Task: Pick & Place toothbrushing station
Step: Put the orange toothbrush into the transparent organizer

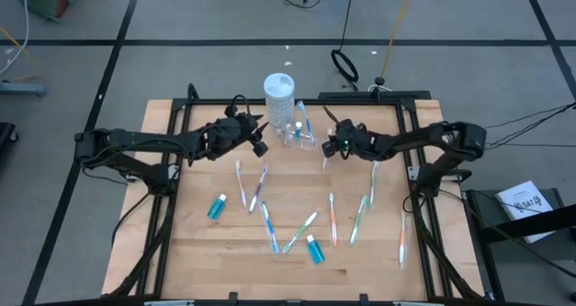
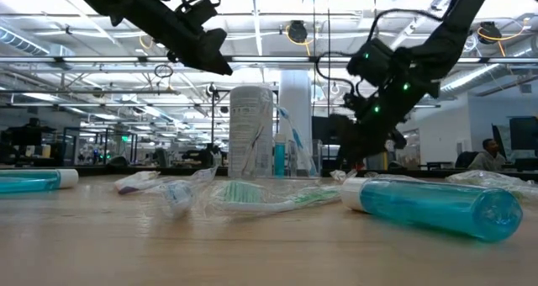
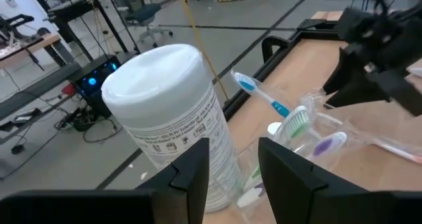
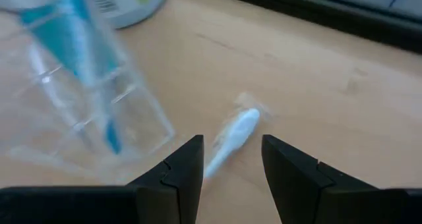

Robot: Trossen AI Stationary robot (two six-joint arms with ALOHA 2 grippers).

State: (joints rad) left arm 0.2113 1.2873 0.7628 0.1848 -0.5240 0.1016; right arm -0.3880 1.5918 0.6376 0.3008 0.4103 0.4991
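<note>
The clear cup point(image 1: 295, 135) stands near the far edge of the bench point(image 1: 189, 252), just beside the taller white-lidded jar point(image 1: 278, 97), with some toothbrushes and 1 teal tube upright inside it. The left tool point(image 1: 261, 137) hangs just left of the cup, its fingers point(image 3: 198, 174) spread with nothing between them. The right tool point(image 1: 329, 145) hangs just right of the cup, also spread and empty, over a loose toothbrush point(image 4: 231, 140) lying on the wood. The gap between the 2 tools is narrow and the cup fills it. Toward the near half, wrapped toothbrushes point(image 1: 297, 232) lie scattered in a loose zigzag, with 1 teal tube point(image 1: 216, 207) to the left and another point(image 1: 314, 249) near the middle. 1 toothbrush point(image 1: 402, 238) lies close along the right edge. The near-left part of the bench is bare wood.
</note>
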